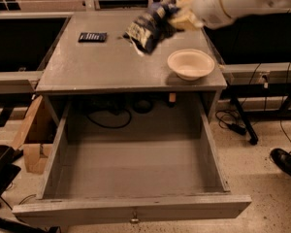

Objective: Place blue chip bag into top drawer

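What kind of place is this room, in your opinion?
Probably a lab or workshop: loose cables on a speckled floor, a cardboard box beside the grey table. The gripper holds the blue chip bag above it.

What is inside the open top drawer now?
In the top drawer only a bare grey floor shows; dark cables lie at the back under the table. Its front hides the nearest strip. The gripper holds the blue chip bag above the table.

Gripper (177, 17) holds blue chip bag (148, 27) over grey table (87, 67); near top drawer (136, 166) gapes, apparently bare; bowl (190, 63) crowds right
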Robot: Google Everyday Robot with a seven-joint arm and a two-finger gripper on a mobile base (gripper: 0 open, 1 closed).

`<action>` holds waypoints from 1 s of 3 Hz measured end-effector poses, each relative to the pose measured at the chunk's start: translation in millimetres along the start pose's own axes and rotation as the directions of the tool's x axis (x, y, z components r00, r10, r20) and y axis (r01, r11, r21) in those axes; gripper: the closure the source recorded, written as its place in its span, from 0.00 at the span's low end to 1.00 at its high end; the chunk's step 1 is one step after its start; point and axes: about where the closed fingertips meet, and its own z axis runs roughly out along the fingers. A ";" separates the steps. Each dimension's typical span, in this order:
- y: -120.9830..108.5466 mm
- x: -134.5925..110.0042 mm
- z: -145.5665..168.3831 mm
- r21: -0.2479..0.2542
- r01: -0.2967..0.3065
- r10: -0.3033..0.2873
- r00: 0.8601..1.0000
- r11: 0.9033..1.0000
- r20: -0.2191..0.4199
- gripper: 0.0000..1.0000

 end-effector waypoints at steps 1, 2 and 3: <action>53.9 22.0 -25.7 -0.087 0.000 0.002 1.000 0.996 0.020 1.00; 103.9 46.1 -37.8 -0.189 -0.004 0.021 0.996 0.982 0.089 1.00; 107.4 48.5 -43.0 -0.192 0.007 0.012 0.995 0.981 0.099 1.00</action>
